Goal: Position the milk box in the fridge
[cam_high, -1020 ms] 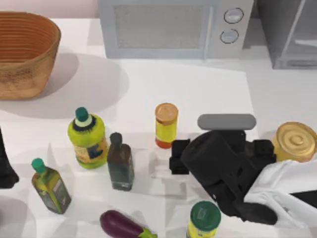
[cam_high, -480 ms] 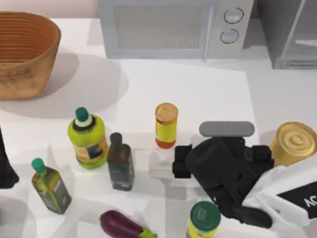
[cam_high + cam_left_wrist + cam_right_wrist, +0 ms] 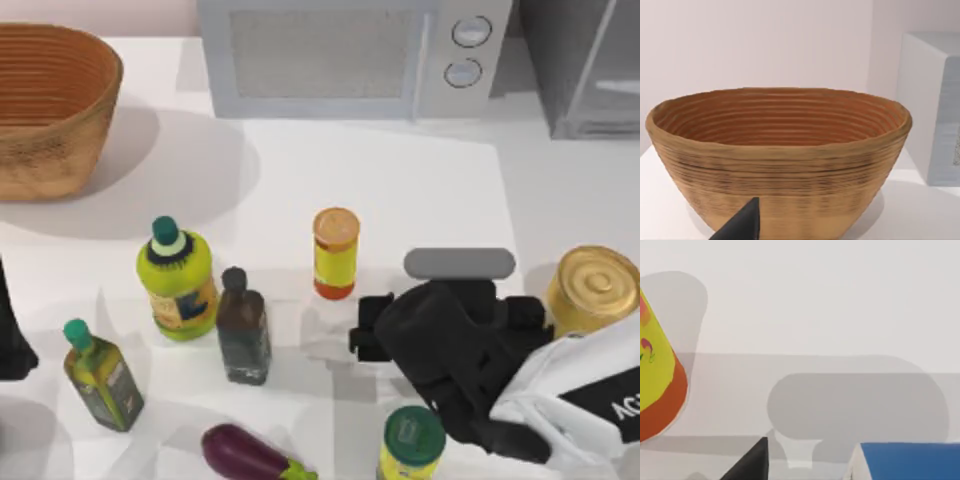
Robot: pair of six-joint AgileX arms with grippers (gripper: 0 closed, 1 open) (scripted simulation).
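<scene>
Blue-topped milk box (image 3: 910, 460) is being covered near the table's right by the right gripper (image 3: 440, 325); its finger state cannot be told. The left arm (image 3: 12, 330) is parked left.

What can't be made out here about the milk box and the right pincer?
- Milk box: right wrist view, cut off by the picture's edge, blue top showing; top view, hidden under the right arm.
- Right pincer's grip: cannot tell.
- Fridge: top view, cut off by the edge.
</scene>
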